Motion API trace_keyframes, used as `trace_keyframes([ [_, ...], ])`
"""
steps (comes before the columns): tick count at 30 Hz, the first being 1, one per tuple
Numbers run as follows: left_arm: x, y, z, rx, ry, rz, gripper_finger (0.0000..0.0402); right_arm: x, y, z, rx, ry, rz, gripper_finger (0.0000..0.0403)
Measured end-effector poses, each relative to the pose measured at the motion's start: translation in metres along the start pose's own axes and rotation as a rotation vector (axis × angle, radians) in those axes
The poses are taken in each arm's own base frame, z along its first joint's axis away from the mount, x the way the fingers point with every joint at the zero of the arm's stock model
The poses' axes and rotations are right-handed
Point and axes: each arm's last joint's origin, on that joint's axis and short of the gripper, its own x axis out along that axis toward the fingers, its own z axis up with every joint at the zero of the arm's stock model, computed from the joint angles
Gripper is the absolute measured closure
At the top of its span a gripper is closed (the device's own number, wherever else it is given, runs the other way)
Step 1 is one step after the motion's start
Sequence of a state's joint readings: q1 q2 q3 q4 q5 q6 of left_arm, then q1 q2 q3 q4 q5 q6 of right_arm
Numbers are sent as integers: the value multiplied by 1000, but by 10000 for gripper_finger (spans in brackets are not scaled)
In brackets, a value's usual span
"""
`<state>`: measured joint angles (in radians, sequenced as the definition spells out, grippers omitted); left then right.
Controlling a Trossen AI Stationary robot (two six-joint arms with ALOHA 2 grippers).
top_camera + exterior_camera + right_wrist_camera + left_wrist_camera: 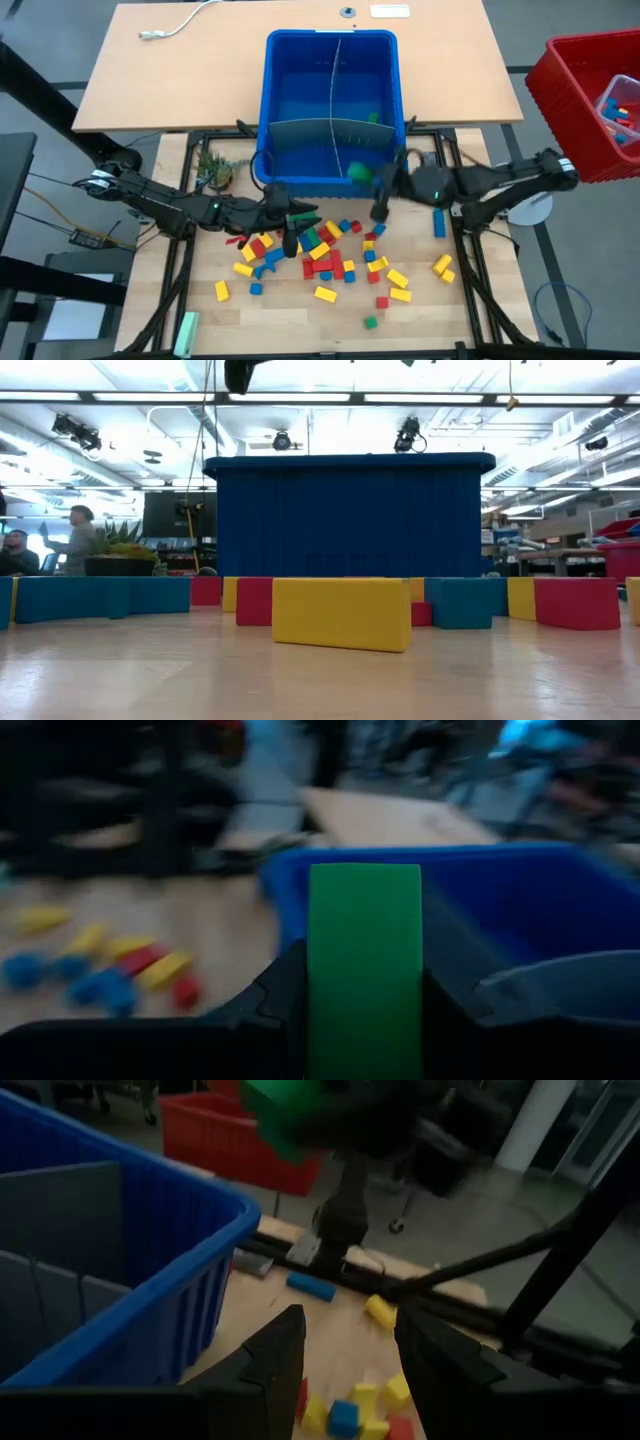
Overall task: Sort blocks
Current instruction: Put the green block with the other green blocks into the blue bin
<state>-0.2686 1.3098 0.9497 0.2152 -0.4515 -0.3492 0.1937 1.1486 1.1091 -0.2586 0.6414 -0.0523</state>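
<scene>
Green plastic brick (smooth, rectangular) clamped in right gripper; left gripper gapes empty.

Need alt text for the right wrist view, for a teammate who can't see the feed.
The right gripper is closed on an upright green block, facing the blue bin. A grey divider panel shows inside the bin, and loose yellow, blue and red blocks lie on the wooden table beside it.
</scene>
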Motion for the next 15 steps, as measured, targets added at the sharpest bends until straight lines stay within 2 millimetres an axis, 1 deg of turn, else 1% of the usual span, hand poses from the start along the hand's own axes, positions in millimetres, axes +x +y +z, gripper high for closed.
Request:
trace_keyframes([
  [3,0,-1,2,-14,-21,-7,235,6,-29,5,-4,-29,-119,282],
  [6,0,-1,3,-15,-24,-8,235,16,-57,5,-50,-20,-249,282],
  [10,0,-1,2,-15,-23,-8,235,29,-90,1,-84,17,-387,282],
  [15,3,-1,-1,-2,-12,-3,235,45,-127,-11,-75,78,-472,281],
])
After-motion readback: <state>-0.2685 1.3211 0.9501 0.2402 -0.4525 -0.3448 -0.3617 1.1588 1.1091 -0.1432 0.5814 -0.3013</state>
